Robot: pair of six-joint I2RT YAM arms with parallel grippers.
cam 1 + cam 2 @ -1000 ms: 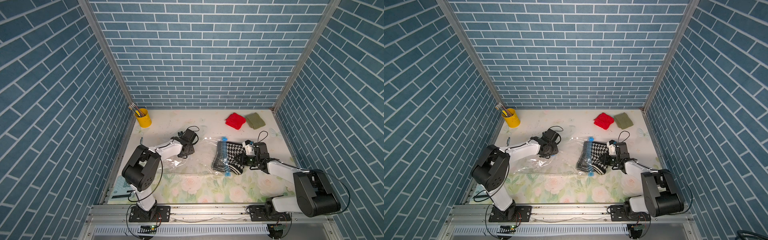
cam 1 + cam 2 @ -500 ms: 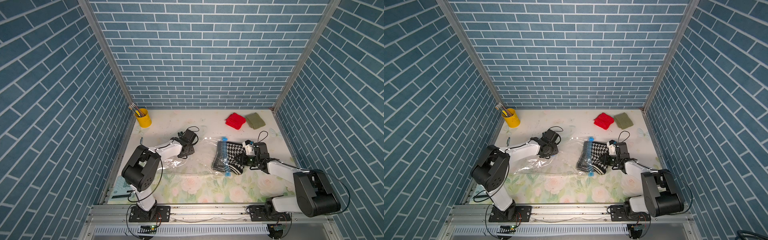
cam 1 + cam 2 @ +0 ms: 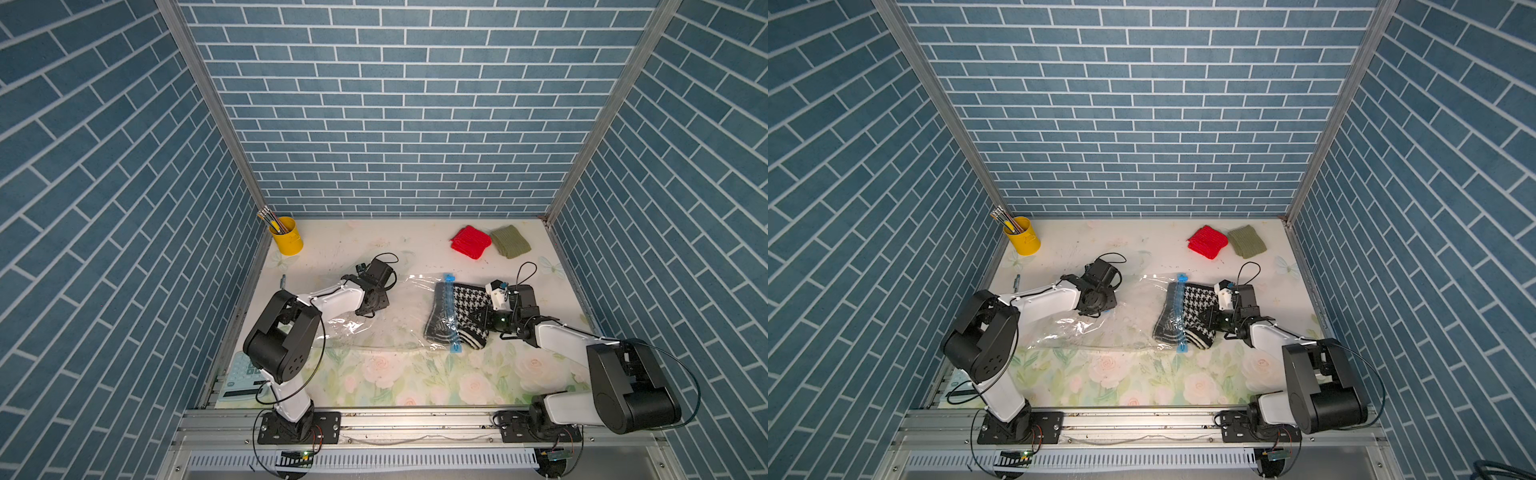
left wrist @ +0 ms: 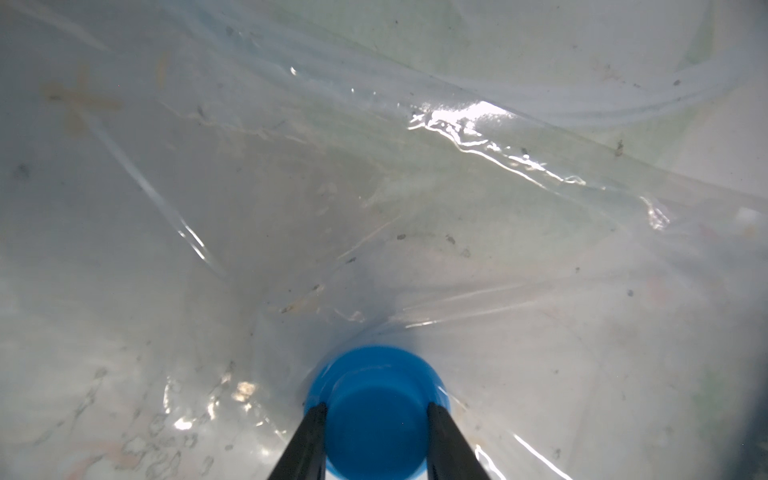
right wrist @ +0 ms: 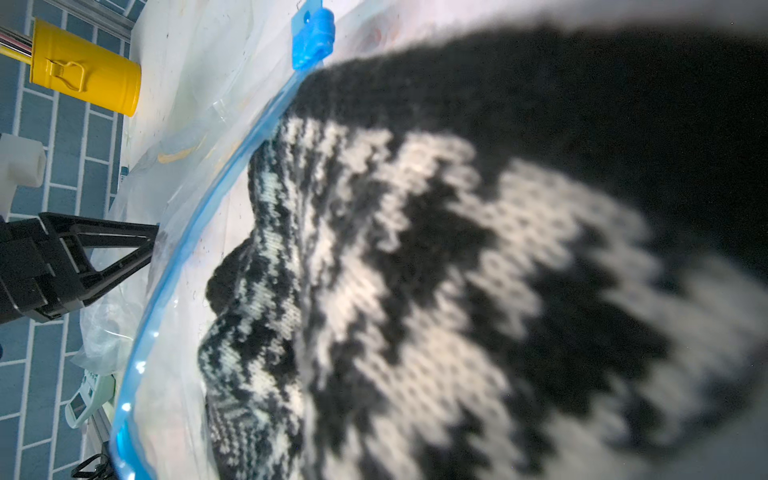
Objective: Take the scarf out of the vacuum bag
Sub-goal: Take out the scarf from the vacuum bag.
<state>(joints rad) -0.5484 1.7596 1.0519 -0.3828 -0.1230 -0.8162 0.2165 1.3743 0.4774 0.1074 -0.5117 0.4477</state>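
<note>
In both top views the vacuum bag (image 3: 397, 318) lies flat across the middle of the flowered table (image 3: 415, 386), its light-blue zip strip (image 3: 451, 320) toward the right arm. The scarf (image 3: 467, 299) lies across that strip: its striped end sits under the clear plastic, and its houndstooth part is outside on the table. The right tool (image 3: 478, 316) is down at the houndstooth end, and the left tool (image 3: 369, 312) is down at the valve near the bag's middle. At the back of the table a small red knit (image 3: 1207, 242) and an olive-green knit (image 3: 1246, 241) lie just beside each other, well apart from the bag. A yellow cup (image 3: 1022, 236) of pencils stands in the back corner on the left arm's side, and a calculator (image 3: 243, 376) lies at the table edge by the left arm's base. In the left wrist view the left tool's two black fingers (image 4: 309, 436) are closed against opposite sides of the round blue valve cap (image 4: 376, 386), with wrinkled clear film all around it. In the right wrist view the scarf fills most of the picture, blurred close to the lens. The right tool's fingers are hidden there, but it is closed on the knit. The zip strip curves beside the scarf, with a blue slider clip (image 5: 311, 39) at its end.
</note>
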